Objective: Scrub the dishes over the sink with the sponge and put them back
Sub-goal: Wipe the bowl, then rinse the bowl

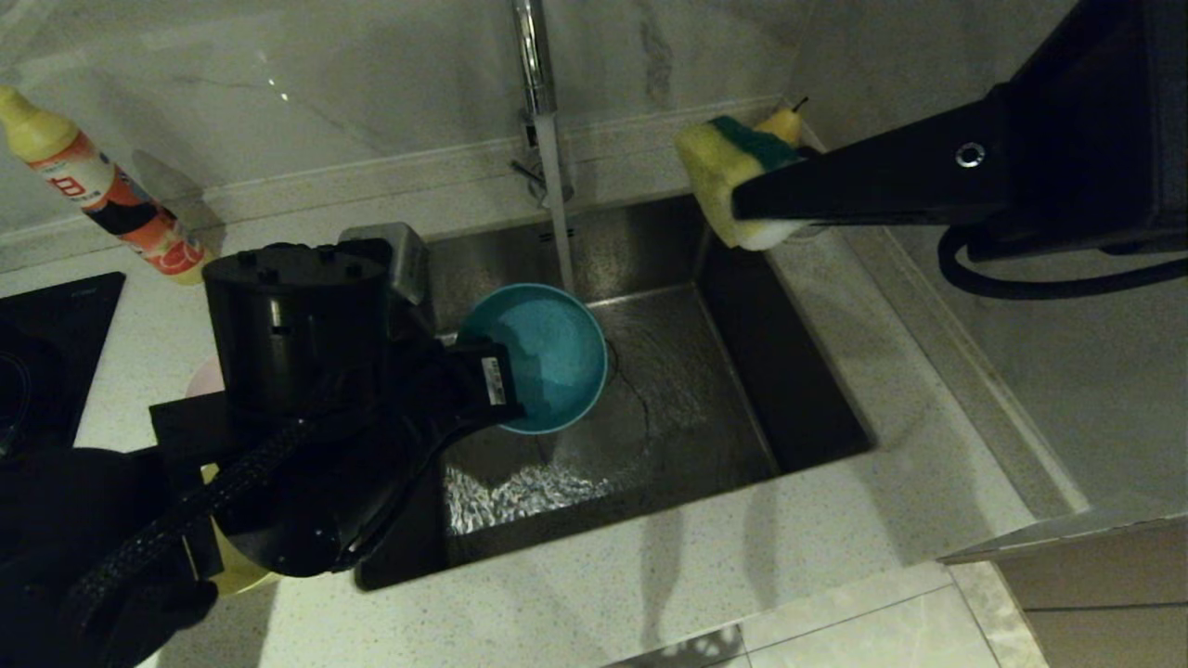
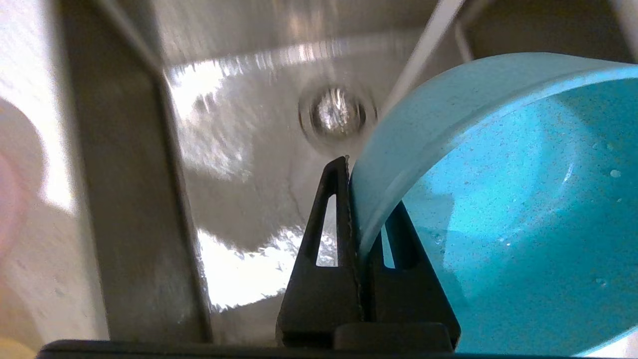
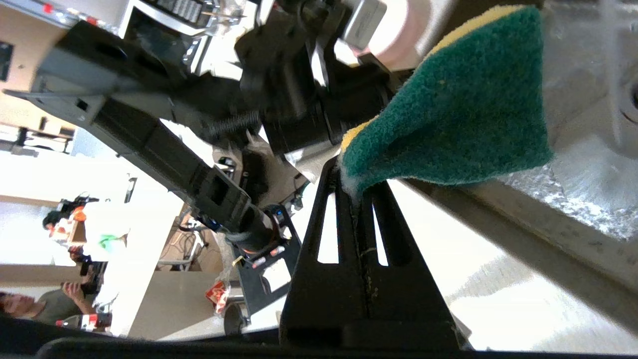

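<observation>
Left claw: the left claw [image 2: 356, 209] was clamped on the rim of the light blue round plastic bowl [image 1: 548, 357], one finger inside the wall and one outside, and held it tilted above the left half of the sink.
Blue bowl: its hollow faced up and toward the right; the water stream fell just at its far rim, and droplets showed on its inner wall.
Right claw: the right claw [image 3: 356, 192] was pinched closed on the small rectangular sponge with a dark green scouring face on yellow foam [image 1: 733, 176], raised above the far right corner of the sink, well apart from the bowl.
Sink: the large square stainless-steel basin [image 1: 742, 371] had water running from the tall chrome tap [image 1: 534, 65] and rippling around the round drain strainer [image 2: 338, 113].
Other bowls: a pale pink shape [image 1: 206, 378] and a yellow one [image 1: 237, 571] showed on the speckled white worktop [image 1: 650, 575] left of the sink, mostly hidden behind the left arm, probably the other two bowls.
Far left: a yellow-capped bottle with an orange label [image 1: 102, 186] stood on the worktop near the marble wall.
</observation>
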You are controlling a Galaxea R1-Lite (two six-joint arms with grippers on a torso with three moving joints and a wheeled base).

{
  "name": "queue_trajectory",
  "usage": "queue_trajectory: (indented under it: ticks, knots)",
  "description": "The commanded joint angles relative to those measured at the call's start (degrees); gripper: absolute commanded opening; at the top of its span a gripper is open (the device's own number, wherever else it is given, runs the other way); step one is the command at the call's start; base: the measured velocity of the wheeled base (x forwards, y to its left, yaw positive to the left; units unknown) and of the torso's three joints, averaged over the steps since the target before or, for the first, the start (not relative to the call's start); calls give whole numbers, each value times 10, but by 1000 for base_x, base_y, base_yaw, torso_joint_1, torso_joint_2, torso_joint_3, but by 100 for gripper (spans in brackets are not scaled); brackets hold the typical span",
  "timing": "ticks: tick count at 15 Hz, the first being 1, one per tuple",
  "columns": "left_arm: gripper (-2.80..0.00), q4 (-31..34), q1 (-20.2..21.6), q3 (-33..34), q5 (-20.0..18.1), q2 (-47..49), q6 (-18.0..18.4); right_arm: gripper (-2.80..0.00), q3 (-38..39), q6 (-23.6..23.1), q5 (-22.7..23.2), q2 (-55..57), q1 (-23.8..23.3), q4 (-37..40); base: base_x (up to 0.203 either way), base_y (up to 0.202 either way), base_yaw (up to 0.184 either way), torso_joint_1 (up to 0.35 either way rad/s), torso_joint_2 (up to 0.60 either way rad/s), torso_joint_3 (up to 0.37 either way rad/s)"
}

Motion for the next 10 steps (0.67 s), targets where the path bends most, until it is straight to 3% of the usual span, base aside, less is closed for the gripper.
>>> queue_trajectory:
  ticks: [1,3,6,10]
  knots:
    - [-280,149,21,-61,-46,5,-54,-280,35,1,2,-37,-15,-2,0,0,0,0,0,0]
    - [-280,267,52,-137,-115,17,-128,-280,55,2,1,-56,-31,-5,0,0,0,0,0,0]
    - [-280,338,109,-233,-164,86,-237,-280,66,4,13,-81,-49,-8,0,0,0,0,0,0]
    - [-280,382,127,-310,-172,143,-282,-280,101,8,18,-103,-62,-10,0,0,0,0,0,0]
